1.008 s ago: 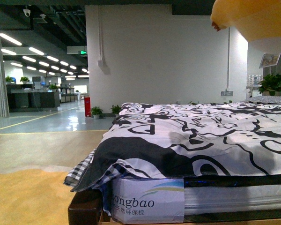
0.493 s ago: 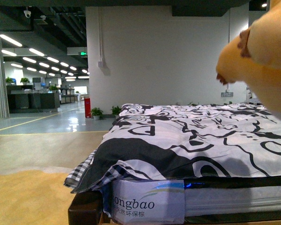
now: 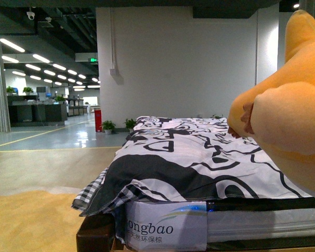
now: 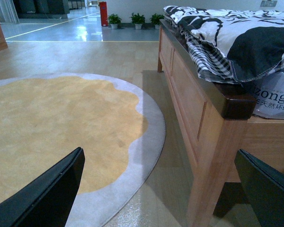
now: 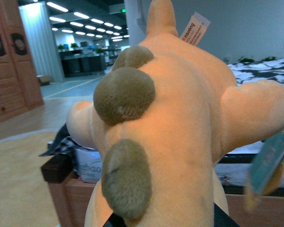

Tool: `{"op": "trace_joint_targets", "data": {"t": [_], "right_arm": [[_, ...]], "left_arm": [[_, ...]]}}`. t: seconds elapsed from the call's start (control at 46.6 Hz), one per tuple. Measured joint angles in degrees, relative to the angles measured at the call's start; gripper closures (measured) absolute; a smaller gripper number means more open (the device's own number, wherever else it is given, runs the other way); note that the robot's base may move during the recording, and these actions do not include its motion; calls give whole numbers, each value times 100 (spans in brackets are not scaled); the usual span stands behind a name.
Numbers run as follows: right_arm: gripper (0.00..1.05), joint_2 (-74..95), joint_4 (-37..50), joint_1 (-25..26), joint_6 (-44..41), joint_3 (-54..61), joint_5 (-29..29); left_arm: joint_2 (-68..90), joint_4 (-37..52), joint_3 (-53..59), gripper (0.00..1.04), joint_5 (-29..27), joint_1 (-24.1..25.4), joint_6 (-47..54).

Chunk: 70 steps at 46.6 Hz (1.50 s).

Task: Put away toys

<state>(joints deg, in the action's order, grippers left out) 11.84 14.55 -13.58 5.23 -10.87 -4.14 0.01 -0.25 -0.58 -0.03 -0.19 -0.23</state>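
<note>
Since 1.0 s ago the plush toy has come down from the top right corner of the front view and now fills the right edge, larger and lower than at 0.5 s ago, with its nearest rounded part overlapping the black-and-white quilt. Toy is up in the air, in front of the bed and not resting on it. Fabric is orange-yellow, with a paler patch toward the lower right. Right wrist view: the toy takes up most of the frame and shows three olive-brown spots, a white label near its top and a teal tag hanging at one side. Right gripper shows only as dark slivers against the toy's underside at the frame edge; it is closed on the toy and carries it. Left gripper hangs low, near the floor, with its jaws spread wide and nothing between them; the two dark fingers frame the view. Past them lie a round yellow rug with a grey border and the corner of the wooden bed frame. The quilt droops over that corner, above a wrapped mattress printed "ongbao".
</note>
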Motion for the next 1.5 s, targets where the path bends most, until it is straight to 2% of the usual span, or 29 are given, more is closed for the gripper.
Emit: {"op": "trace_joint_targets", "data": {"t": [0.107,0.429,0.579,0.815,1.501], "right_arm": [[97,-144,-17,-17,-79,236,-175],[97,-568,-120,122,-92,785,-201],[97,-678,-125,-63,-94,1005,-409],[97,-789,-122,-326,-87,1016,-673],[97,-796,-142,-345,-83,1016,-697]], "left_arm": [[0,0,0,6,0,0,0],[0,0,0,6,0,0,0],[0,0,0,6,0,0,0],[0,0,0,6,0,0,0],[0,0,0,6,0,0,0]]}}
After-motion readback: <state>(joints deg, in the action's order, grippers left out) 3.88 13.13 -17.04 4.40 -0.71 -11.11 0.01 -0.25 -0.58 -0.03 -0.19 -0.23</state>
